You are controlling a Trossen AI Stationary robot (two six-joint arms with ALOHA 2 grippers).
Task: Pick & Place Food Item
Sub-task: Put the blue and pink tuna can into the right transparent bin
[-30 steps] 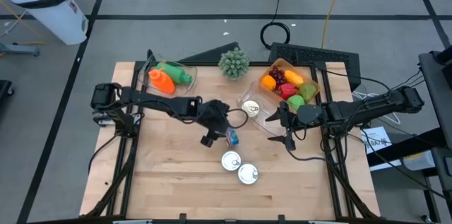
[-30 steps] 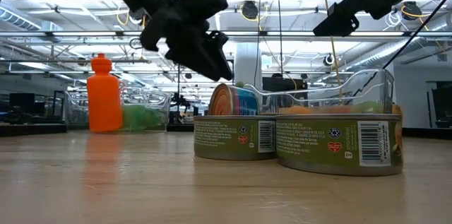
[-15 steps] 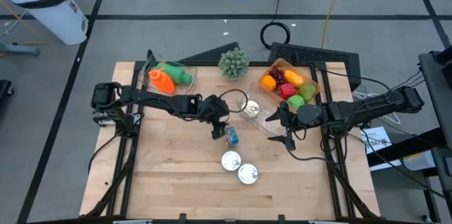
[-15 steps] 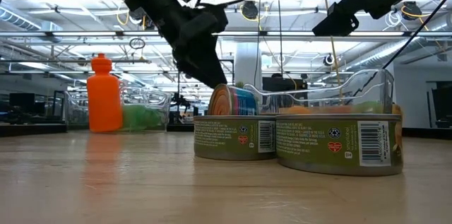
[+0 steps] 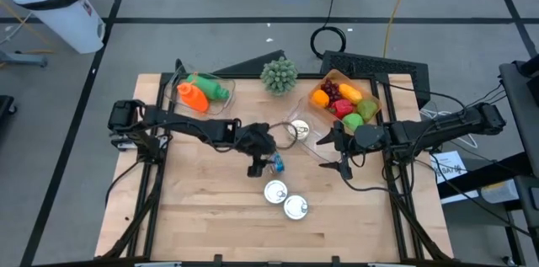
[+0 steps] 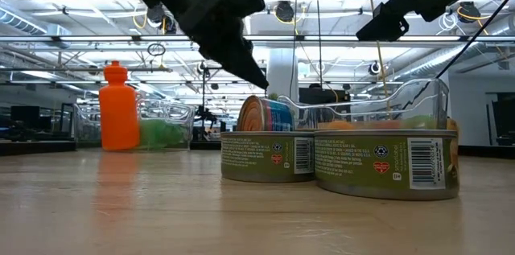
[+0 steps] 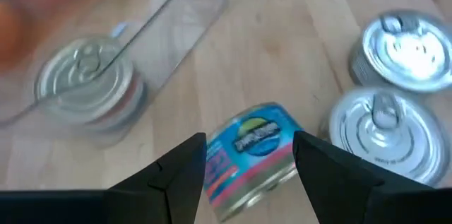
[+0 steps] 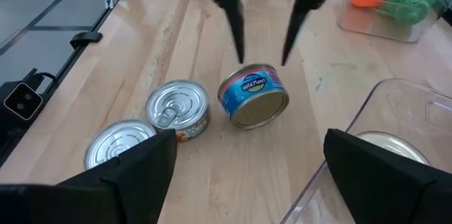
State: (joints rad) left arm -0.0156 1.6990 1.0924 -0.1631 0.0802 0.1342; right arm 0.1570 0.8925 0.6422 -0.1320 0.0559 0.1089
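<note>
The blue can lies on its side on the wooden table, near the middle, and it is the landmark for the rest. Its label is blue with a pink band, clear in the left wrist view and in the right wrist view. The left gripper hangs just beside and above this can, with its 2 fingers partly open, one on each side of the can; nothing is held between them, and I cannot tell if they touch it. In front of the blue can stand 2 upright cans, touching each other, with silver pull-tab lids. Behind the blue can is a clear container with 1 more can inside. Farther behind stands a box of fruit. The right gripper waits beside the clear container, well apart from the blue can, its fingers open wide and empty. Far on the other side, a clear tub holds an orange bottle.
</note>
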